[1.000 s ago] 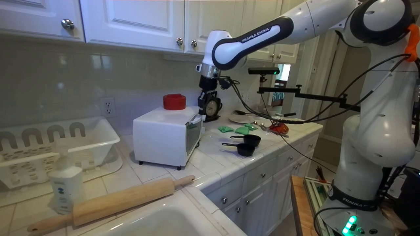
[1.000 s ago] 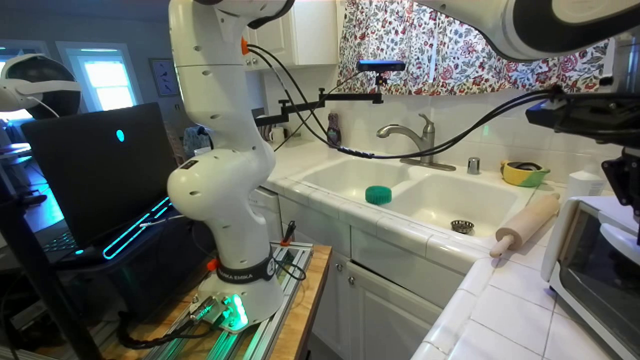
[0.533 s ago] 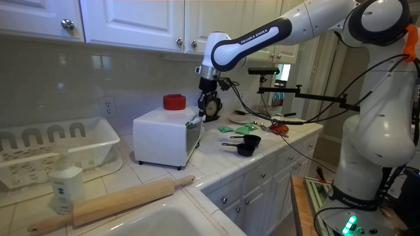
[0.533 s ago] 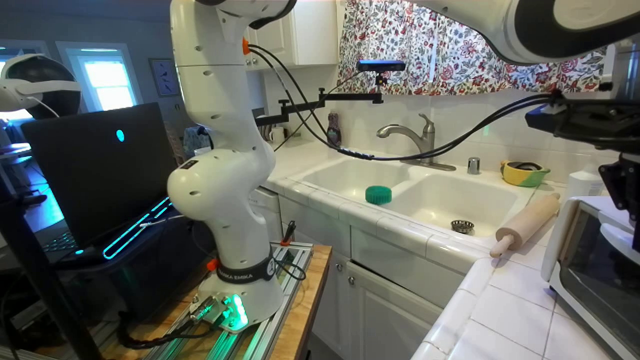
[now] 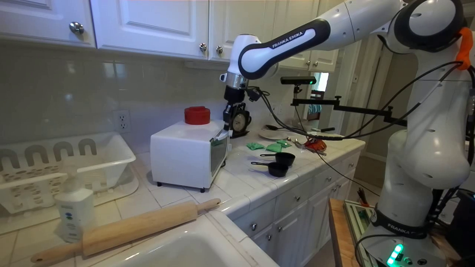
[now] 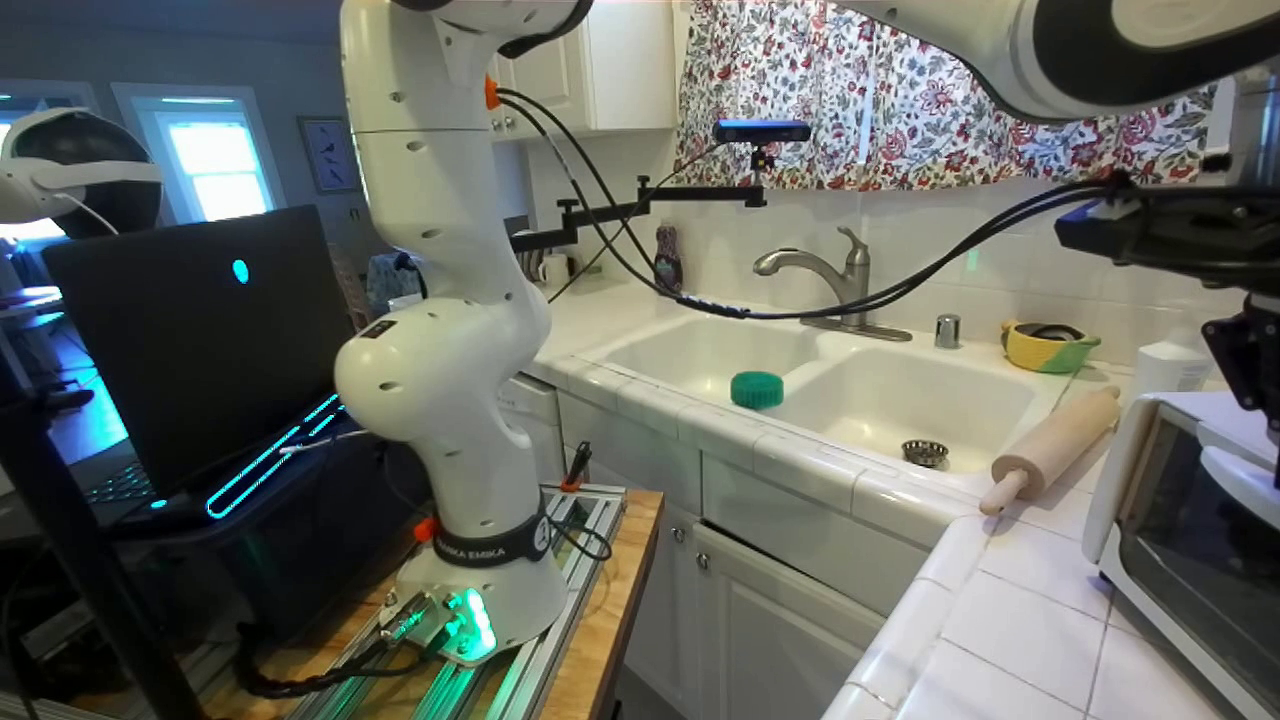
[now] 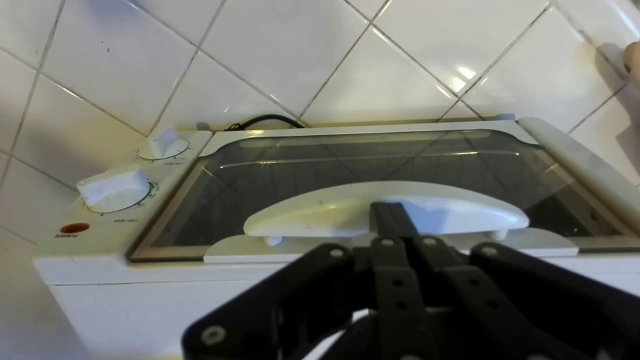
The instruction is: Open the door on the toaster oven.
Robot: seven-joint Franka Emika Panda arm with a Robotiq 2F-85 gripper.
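The white toaster oven (image 5: 178, 159) stands on the tiled counter; it is cut off at the right edge in an exterior view (image 6: 1100, 500). Its door (image 5: 219, 154) appears closed, with dark glass in a pale frame, and fills the middle of the wrist view (image 7: 300, 170). A curved white handle (image 7: 320, 217) runs along the door's top edge. My gripper (image 5: 227, 127) points down at the handle from above. In the wrist view the gripper's fingertips (image 7: 392, 217) are pressed together with nothing seen between them. They overlap the handle's middle; whether they touch it I cannot tell.
A red container (image 5: 197, 115) sits on the oven's top. A black dial device (image 5: 239, 120) stands behind the gripper. Small black pans (image 5: 277, 169) lie in front of the oven. A rolling pin (image 5: 141, 226) lies beside the sink (image 5: 185, 248). Cabinets (image 5: 148, 22) hang above.
My gripper dipped slightly about half a second ago and is now back up. It stays shut. The door and oven have not moved.
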